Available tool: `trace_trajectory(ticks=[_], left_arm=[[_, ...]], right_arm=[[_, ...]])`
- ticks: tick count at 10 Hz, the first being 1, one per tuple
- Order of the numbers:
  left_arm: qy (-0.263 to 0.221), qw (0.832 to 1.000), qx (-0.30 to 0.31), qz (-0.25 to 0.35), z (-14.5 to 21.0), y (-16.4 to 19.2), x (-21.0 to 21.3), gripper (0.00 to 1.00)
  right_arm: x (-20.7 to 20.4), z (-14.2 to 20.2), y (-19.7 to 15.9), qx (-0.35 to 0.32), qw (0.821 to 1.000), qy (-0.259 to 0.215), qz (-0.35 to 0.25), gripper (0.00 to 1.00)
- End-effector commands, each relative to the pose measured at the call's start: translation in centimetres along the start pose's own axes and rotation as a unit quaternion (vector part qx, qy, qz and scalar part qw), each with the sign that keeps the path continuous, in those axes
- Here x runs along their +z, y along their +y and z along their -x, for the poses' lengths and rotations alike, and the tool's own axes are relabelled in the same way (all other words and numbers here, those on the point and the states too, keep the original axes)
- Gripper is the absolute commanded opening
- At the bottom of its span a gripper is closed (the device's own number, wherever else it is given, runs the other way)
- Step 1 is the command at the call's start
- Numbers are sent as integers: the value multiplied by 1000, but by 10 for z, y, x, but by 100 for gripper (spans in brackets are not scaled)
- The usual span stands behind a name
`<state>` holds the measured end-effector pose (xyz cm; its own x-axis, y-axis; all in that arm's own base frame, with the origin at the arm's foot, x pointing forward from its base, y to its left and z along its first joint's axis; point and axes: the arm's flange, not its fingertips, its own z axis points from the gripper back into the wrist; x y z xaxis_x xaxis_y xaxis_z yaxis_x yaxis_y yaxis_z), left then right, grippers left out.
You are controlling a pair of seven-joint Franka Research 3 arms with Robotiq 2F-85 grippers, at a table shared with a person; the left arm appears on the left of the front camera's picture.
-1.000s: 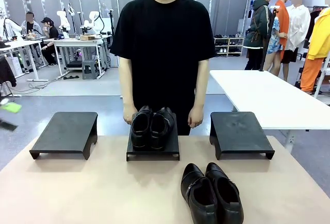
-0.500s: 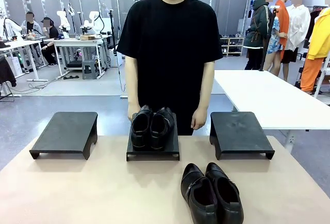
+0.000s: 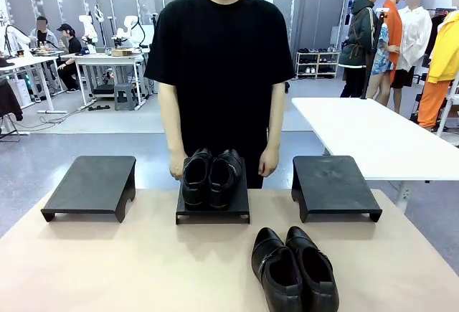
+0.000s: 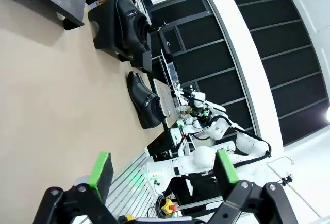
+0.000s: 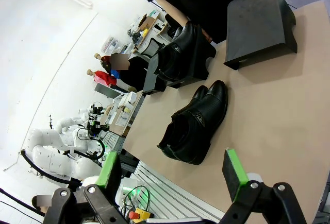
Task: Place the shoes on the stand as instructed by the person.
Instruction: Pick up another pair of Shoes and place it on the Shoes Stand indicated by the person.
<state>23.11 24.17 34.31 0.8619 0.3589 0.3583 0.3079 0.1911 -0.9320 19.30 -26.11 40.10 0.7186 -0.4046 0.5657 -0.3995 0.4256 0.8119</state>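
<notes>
One pair of glossy black shoes rests on the middle black stand, toes away from me. The buckle-strap pair lies on the tan table near its front edge, right of centre. The person stands behind the middle stand, arms hanging, hands at either side of it. In the left wrist view my left gripper is open and empty above the table, both pairs far off. My right gripper is open too, with the buckle pair just beyond it and the other pair on its stand.
An empty black stand sits at the far left of the table and another at the far right. A white table stands behind on the right. Other people work at benches farther back.
The person has shifted slightly from side to side behind the middle stand. Shoes and stands have not moved.
</notes>
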Motion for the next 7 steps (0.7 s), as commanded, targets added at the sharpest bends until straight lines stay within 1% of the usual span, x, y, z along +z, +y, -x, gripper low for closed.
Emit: trace_trajectory(ticks=[1, 7], left_arm=[[-10, 1000, 0, 2, 7, -3, 6, 100], [-10, 1000, 0, 2, 7, -3, 6, 100]], right_arm=[[0, 0, 1, 11, 1000, -9, -5, 100], [0, 0, 1, 11, 1000, -9, -5, 100]])
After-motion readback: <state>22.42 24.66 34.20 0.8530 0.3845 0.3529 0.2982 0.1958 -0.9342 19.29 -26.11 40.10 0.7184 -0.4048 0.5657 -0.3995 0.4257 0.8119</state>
